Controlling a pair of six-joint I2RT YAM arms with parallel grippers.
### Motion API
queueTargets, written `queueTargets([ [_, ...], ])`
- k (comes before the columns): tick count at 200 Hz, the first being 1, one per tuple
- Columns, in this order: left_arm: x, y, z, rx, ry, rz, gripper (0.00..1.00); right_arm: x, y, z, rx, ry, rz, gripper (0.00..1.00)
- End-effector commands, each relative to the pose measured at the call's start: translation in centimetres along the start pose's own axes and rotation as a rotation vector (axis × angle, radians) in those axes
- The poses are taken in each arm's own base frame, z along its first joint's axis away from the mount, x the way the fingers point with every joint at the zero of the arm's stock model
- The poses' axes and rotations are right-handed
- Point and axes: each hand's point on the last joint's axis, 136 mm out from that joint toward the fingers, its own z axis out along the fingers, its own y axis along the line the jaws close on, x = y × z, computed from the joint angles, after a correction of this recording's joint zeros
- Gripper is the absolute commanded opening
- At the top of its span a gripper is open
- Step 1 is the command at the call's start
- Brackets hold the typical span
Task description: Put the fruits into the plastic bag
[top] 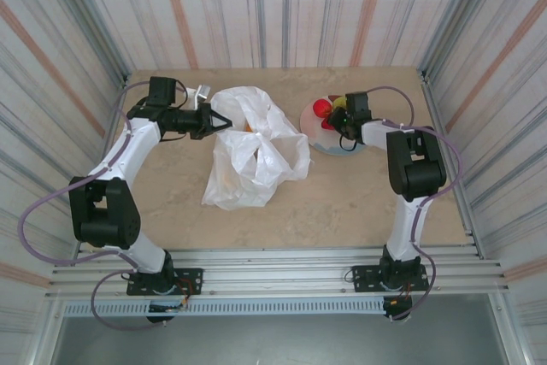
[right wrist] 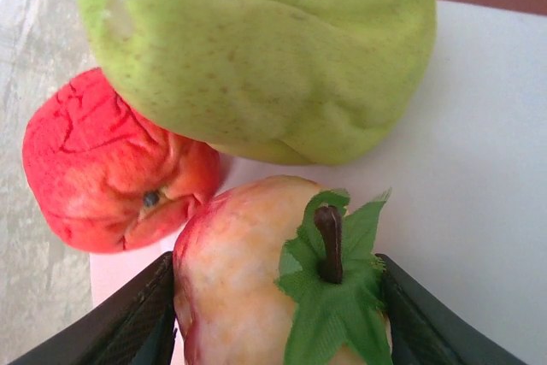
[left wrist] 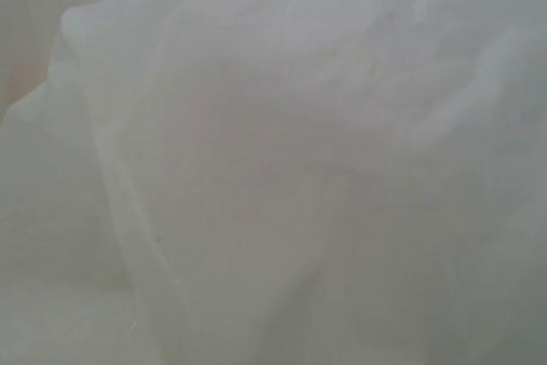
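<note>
The white translucent plastic bag lies crumpled mid-table, and its film covers the left wrist view. My left gripper is at the bag's upper left edge, its fingers drawn to a point on the film. My right gripper is down on the plate. In the right wrist view its black fingers press both sides of a yellow-red fruit with a brown stem and green leaf. A wrinkled red fruit and a large green fruit lie just beyond it.
The pale plate stands at the back right, near the striped wall. A faint orange tint shows through the bag's film. A small metal piece sits behind the left gripper. Bare tabletop stretches in front of the bag and plate.
</note>
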Motion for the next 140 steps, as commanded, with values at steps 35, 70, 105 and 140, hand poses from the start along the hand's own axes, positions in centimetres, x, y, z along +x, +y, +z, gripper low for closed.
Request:
queueTargets([
  [35, 0.4, -1.5, -0.5, 0.038, -0.002, 0.018, 0.0, -1.4, 1.0, -5.3, -0.048, -0.073, -0.045, 0.49],
  [70, 0.4, -1.5, -0.5, 0.04, -0.002, 0.019, 0.0, -0.8, 2.5, -10.4, -0.138, -0.105, -0.104, 0.49],
  [105, 0.4, -1.7, -0.6, 0.041, -0.006, 0.025, 0.0, 1.5, 6.0, -17.2, -0.305, -0.129, -0.25, 0.49],
  [140, 0.4, -1.6, -0.5, 0.041, -0.002, 0.017, 0.0, 5.4, 9.0, -23.6, -0.494, -0.136, -0.394, 0.49],
])
